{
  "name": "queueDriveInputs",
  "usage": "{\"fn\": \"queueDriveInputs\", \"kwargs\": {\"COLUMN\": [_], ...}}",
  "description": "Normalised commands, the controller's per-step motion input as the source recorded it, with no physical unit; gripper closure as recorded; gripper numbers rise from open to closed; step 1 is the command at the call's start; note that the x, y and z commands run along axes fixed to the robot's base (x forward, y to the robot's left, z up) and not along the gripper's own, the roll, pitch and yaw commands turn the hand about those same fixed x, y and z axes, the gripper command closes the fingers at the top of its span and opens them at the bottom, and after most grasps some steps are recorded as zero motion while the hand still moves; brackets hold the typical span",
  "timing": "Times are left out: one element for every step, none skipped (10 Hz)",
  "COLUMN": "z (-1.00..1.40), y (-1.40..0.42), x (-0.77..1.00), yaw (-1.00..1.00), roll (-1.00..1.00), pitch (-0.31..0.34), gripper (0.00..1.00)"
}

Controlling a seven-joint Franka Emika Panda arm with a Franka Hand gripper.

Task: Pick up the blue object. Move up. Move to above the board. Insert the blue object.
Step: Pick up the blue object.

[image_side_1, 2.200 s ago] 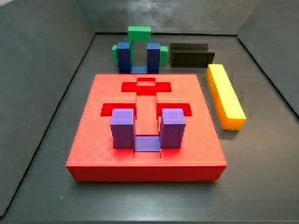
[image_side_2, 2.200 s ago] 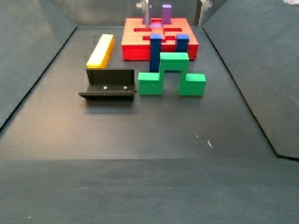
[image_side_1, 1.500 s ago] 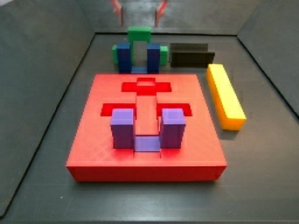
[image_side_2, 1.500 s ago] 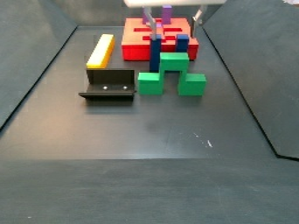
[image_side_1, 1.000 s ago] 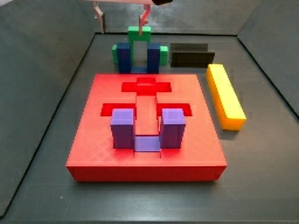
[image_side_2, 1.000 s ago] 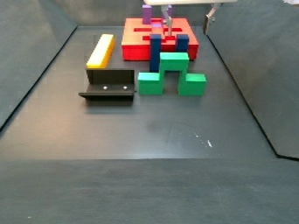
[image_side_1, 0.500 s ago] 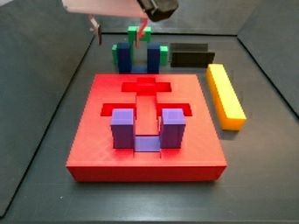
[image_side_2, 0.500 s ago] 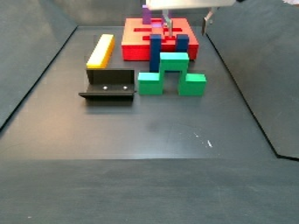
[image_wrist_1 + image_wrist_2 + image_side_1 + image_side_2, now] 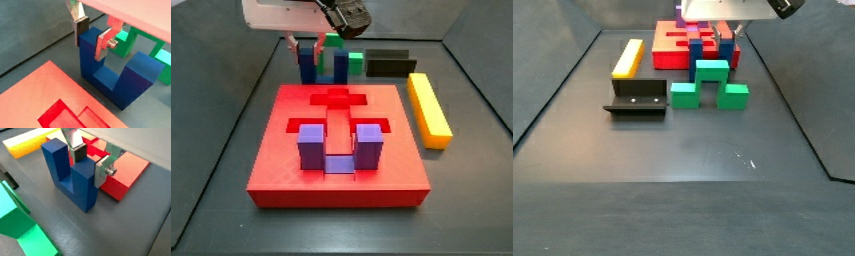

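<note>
The blue object is a dark blue U-shaped block standing prongs up on the floor just beyond the board's far edge, near a green block. It shows in both side views and in a wrist view. My gripper is low over it, with a finger on each side of the top of one prong, closed on it. The board is a large red slab with recesses; it also shows in a side view and in both wrist views.
A purple U-shaped block stands in the board's near recess. A green block stands near the blue object. A yellow bar lies beside the board. The fixture stands near the bar's end.
My gripper has come down from above into view and now has its fingers around one prong of the blue object. The blue object has shifted slightly; the other blocks and the board have not moved.
</note>
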Motion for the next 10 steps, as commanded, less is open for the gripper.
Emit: {"fn": "queueDriveInputs", "kwargs": {"z": [0.00,0.00,0.00,0.00,0.00,0.00,0.00,0.00,0.00,0.00], "y": [0.00,0.00,0.00,0.00,0.00,0.00,0.00,0.00,0.00,0.00], "x": [0.00,0.00,0.00,0.00,0.00,0.00,0.00,0.00,0.00,0.00], "yaw": [0.00,0.00,0.00,0.00,0.00,0.00,0.00,0.00,0.00,0.00], "roll": [0.00,0.00,0.00,0.00,0.00,0.00,0.00,0.00,0.00,0.00], "pitch": [0.000,0.000,0.000,0.000,0.000,0.000,0.000,0.000,0.000,0.000], "gripper": [1.00,1.00,1.00,1.00,1.00,1.00,1.00,1.00,1.00,1.00]}}
